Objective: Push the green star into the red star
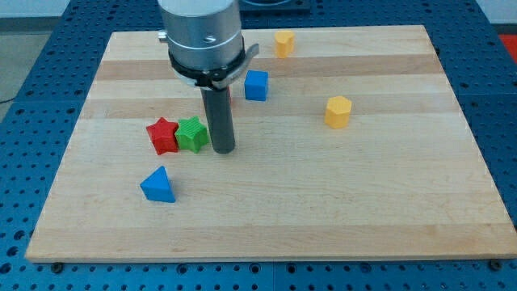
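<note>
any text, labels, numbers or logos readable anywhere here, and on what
None: no readable words, numbers or signs anywhere in this view.
The wooden board, the red star, the green star and the other blocks are all unmarked.
The arm's grey housing above my tip shows no legible label.
</note>
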{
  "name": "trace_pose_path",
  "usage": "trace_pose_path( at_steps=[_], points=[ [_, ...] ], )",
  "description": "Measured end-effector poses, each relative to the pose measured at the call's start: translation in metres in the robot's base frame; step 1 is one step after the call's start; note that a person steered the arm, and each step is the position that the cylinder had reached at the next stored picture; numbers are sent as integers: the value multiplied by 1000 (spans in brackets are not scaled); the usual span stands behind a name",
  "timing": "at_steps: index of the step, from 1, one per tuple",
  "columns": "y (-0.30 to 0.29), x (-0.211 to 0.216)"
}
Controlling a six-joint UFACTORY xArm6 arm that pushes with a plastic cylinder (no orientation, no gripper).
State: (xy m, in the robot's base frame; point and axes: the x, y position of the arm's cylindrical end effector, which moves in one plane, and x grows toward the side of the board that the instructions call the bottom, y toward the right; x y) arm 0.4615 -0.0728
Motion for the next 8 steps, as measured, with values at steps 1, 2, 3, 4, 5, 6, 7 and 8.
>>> trace_pose_path(
  at_steps=[1, 2, 3, 4, 5, 6, 7, 8],
  points=[
    [-18, -11],
    [-37, -11],
    [-35, -10],
    [29, -21],
    [49, -62],
    [44, -93],
    [29, -103],
    [-12, -103]
  ],
)
